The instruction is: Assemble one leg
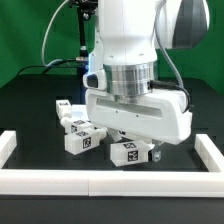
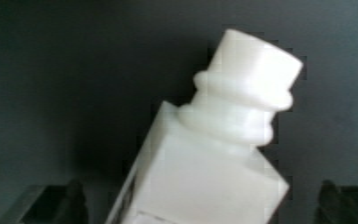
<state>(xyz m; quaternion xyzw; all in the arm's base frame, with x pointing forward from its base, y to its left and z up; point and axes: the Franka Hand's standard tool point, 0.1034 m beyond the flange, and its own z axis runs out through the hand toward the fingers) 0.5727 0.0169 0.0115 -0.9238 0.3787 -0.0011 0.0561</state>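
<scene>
1 leg (image 2: 220, 150) btwn fingers (image 2: 60, 200) | long axis slanted across gap, knobbed end pointing away from tips | gripper (image 2: 194, 205) unclenched, jaws wide, not grasping leg

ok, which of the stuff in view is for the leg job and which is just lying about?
Job:
- leg under the tool
- tool, open

Lying about:
- other legs, clustered on the exterior view's left
- white rail along the front
</scene>
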